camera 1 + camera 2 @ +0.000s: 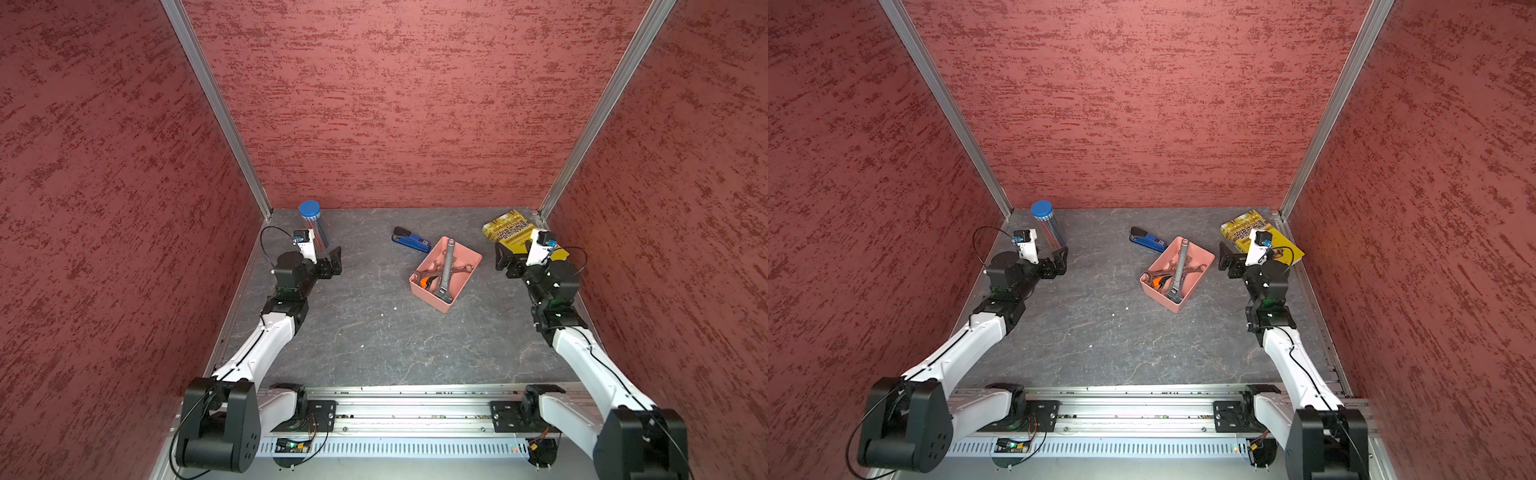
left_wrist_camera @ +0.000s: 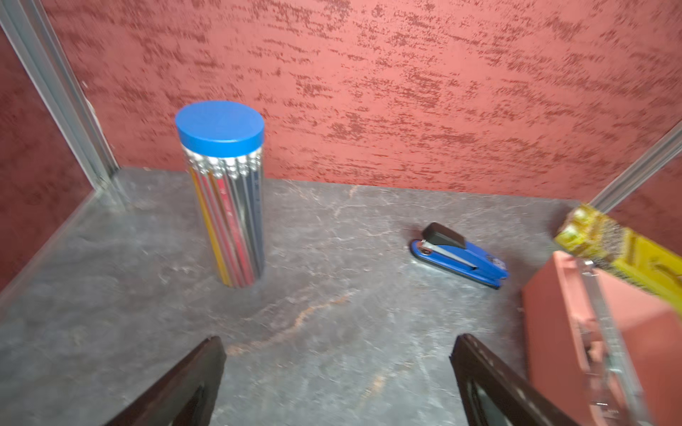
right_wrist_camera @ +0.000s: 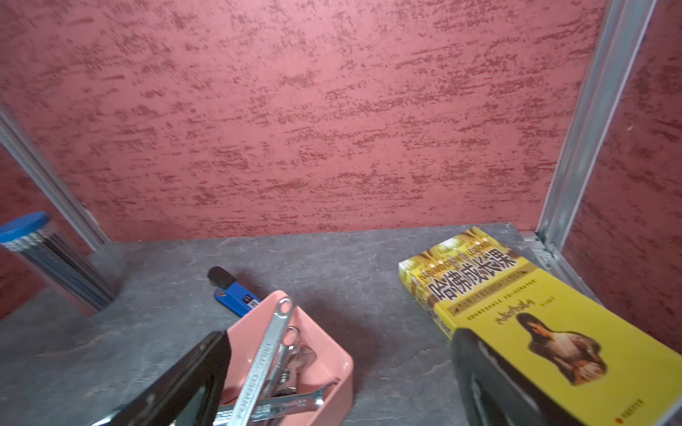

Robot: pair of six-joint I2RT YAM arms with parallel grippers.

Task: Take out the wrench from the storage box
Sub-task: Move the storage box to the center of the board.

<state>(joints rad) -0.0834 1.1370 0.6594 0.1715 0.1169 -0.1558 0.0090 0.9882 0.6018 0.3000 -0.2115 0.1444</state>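
- Now my right gripper (image 1: 504, 258) stands wide and empty beside the storage box (image 1: 433, 300); my left gripper (image 1: 333, 261), wide too, hangs well apart.
- The long wrench (image 1: 446, 266) lies topmost inside, crossing smaller wrenches (image 1: 462, 270).
- I should straddle its shank, clear of the walls.

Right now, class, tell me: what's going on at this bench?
Nothing is being handled yet. Both arms hover with jaws open: the left gripper near the pencil tube, the right gripper beside the storage box, in front of the yellow book. Several wrenches lie crossed inside it, with a large adjustable wrench on top.
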